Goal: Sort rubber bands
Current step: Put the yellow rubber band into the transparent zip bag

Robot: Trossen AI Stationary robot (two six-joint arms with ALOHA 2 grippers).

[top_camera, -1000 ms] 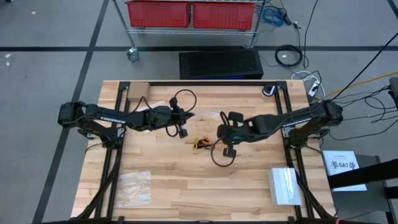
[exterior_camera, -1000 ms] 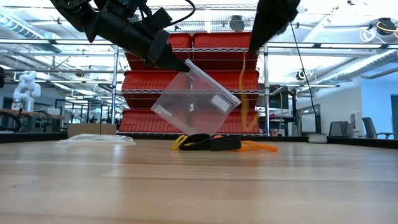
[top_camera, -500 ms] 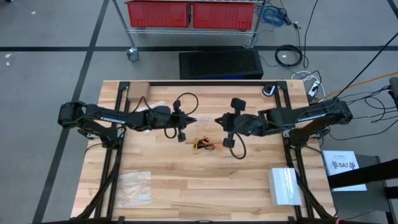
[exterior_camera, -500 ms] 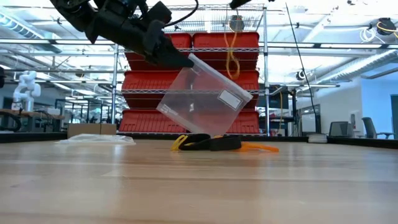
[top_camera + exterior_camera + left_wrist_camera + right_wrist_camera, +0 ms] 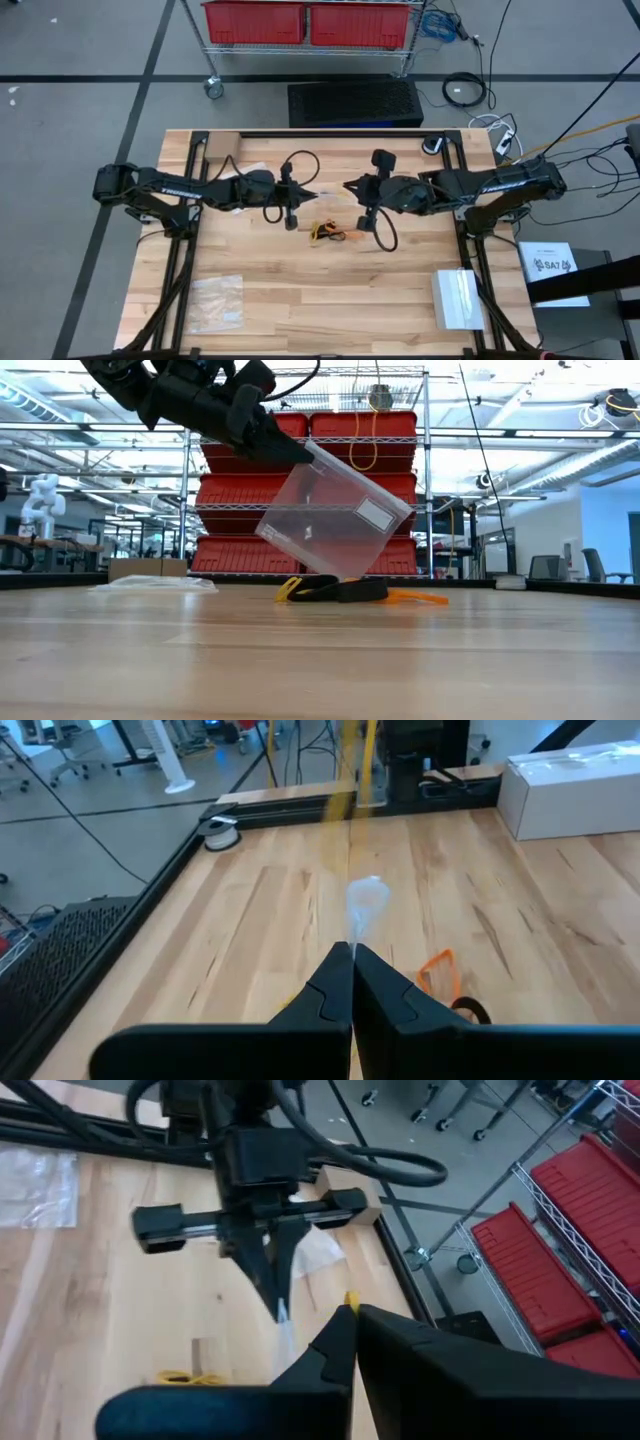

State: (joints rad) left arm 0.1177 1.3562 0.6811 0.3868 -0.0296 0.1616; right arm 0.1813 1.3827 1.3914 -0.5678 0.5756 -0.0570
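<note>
Most rubber bands [image 5: 331,233] are lying unsorted below the left gripper [image 5: 314,194], pinching a clear bag [image 5: 335,522]; right gripper [image 5: 349,188] holding a yellow band [image 5: 368,448].

The high view looks straight down on the whole bench [image 5: 330,290]. The low view sits at bench height, facing red bins [image 5: 350,470] (close behind). Each wrist view peers forward over the bench centre, which all views share.

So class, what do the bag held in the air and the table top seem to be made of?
Bag: probably thin clear plastic film, glossy; the red bins show through it. Table top: pale wood in joined planks, matte, with visible grain and seams.
</note>
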